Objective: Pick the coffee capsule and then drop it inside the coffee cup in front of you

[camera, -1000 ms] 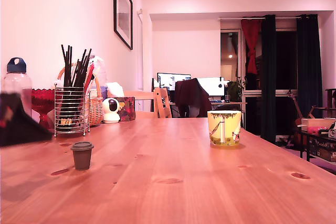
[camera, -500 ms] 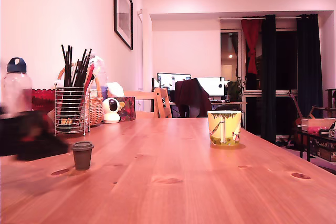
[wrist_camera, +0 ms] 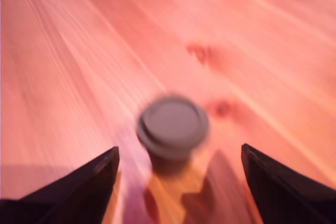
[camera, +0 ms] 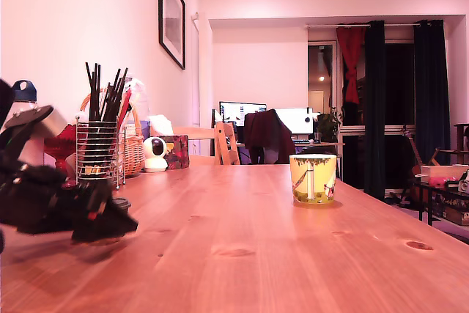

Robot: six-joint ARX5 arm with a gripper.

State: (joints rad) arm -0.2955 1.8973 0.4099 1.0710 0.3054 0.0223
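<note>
Now, my claw (wrist_camera: 178,182): low over the table, fingers spread wide apart, gripping nothing.
Capsule (wrist_camera: 172,126): upright between my fingertips, just ahead, untouched.
Arm (camera: 37,196): stretched low from the exterior view's left.
Cup (camera: 313,178): well apart, rightward.
Table (camera: 293,254): wooden.

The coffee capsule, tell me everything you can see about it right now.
The coffee capsule is a small grey-brown pod shaped like a tiny cup, with a flat round lid whose rim overhangs a narrower body. It looks like plastic. It stands upright, lid up, on the wooden table, casting a shadow. The wrist view is blurred, so no finer detail shows. The gripper is open, one dark finger on each side, neither touching the capsule. In the exterior view the gripper hides nearly all of it.
</note>
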